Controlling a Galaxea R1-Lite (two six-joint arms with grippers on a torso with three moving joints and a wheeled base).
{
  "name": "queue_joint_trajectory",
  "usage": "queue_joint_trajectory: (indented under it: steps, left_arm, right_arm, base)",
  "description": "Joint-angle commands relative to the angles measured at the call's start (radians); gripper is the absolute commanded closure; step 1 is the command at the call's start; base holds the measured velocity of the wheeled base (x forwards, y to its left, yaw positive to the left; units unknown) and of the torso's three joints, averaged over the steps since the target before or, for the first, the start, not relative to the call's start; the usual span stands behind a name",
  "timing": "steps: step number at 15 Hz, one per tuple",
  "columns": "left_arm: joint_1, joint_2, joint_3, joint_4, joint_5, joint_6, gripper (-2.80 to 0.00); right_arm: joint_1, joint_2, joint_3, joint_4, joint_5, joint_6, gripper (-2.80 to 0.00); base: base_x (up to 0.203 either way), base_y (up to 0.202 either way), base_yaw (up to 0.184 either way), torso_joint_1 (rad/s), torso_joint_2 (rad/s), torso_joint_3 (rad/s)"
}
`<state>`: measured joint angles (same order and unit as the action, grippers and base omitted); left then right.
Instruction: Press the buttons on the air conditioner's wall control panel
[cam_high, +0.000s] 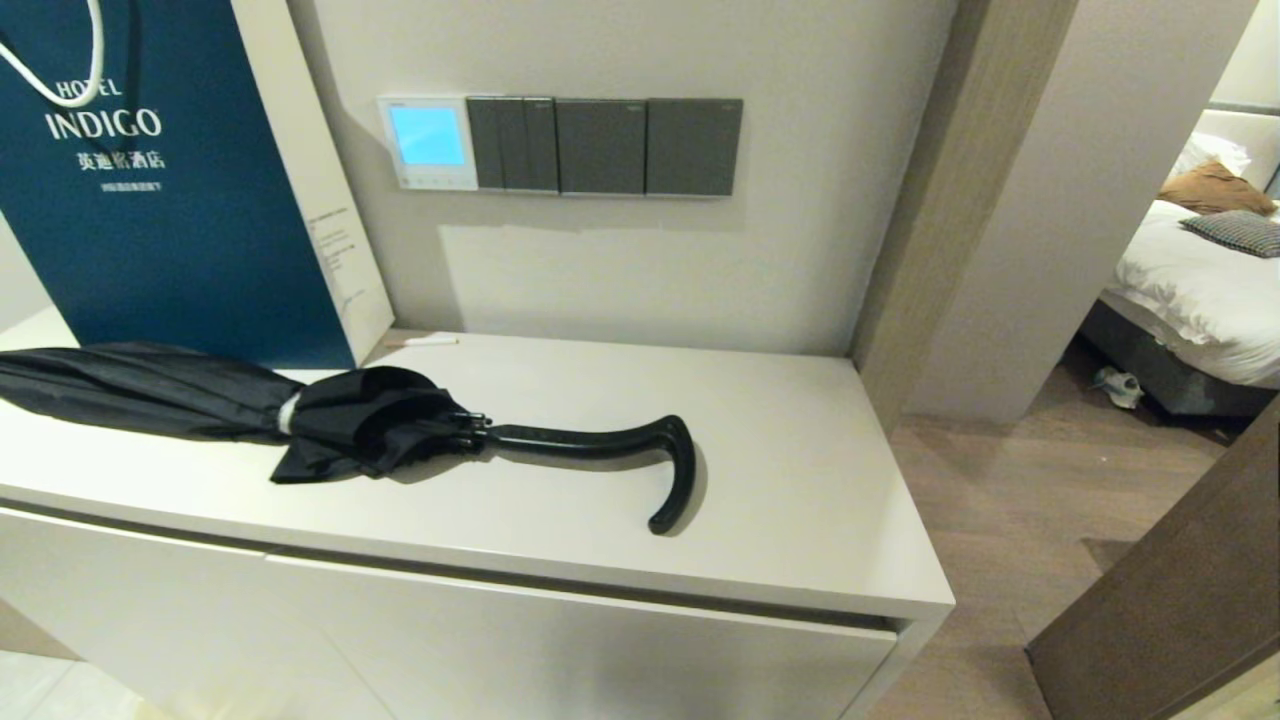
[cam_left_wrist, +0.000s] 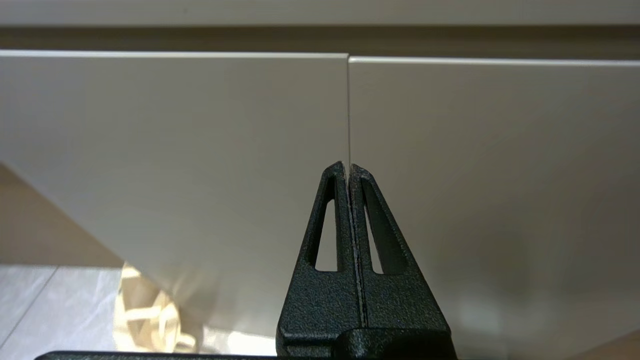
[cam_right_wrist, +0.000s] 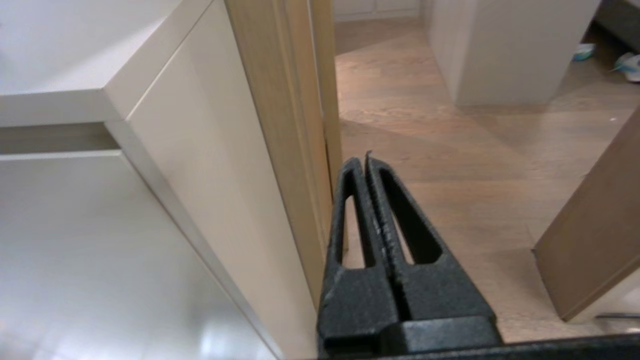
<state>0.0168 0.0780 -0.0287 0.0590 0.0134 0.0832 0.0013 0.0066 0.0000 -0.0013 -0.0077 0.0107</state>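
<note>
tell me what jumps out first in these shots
A folded black fabric umbrella with a curved handle lies across the white cabinet top. On the wall above, the small white square control panel glows light blue, left of the dark grey switch plates. Both robot hands hang low by the cabinet front, left hand and right hand shut.

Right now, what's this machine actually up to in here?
Nothing is being handled yet. The job is the wall control panel, whose screen glows light blue, with the buttons along its lower edge. Neither arm shows in the head view. The left gripper sits shut, low before the cabinet doors; the right gripper sits shut by the cabinet's corner, over the wood floor. A black umbrella lies on the countertop.
</note>
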Motion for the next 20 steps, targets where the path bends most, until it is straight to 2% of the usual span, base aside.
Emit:
queue_joint_trajectory:
  steps: [1,5,6,7,20]
  left_arm:
    - [-0.003,-0.077,-0.009,0.060,-0.014,0.010,0.00]
    - [-0.006,-0.078,-0.010,0.061,-0.043,0.014,0.00]
    - [-0.009,-0.078,-0.010,0.058,-0.041,0.008,0.00]
    - [-0.011,-0.078,-0.010,0.053,-0.039,-0.023,0.00]
    - [-0.012,-0.078,-0.010,0.050,-0.030,-0.057,0.00]
  right_arm:
    - [0.000,0.001,0.002,0.000,0.000,0.000,0.00]
    - [0.000,0.001,0.002,0.000,0.000,0.000,0.00]
    - [0.000,0.001,0.002,0.000,0.000,0.000,0.00]
    - [0.000,0.001,0.002,0.000,0.000,0.000,0.00]
    - [0.000,0.001,0.002,0.000,0.000,0.000,0.00]
  base:
    - [0.000,0.000,0.000,0.000,0.00,0.000]
    - [0.000,0.000,0.000,0.000,0.00,0.000]
    - [0.000,0.000,0.000,0.000,0.00,0.000]
    - [0.000,0.000,0.000,0.000,0.00,0.000]
    - [0.000,0.000,0.000,0.000,0.00,0.000]
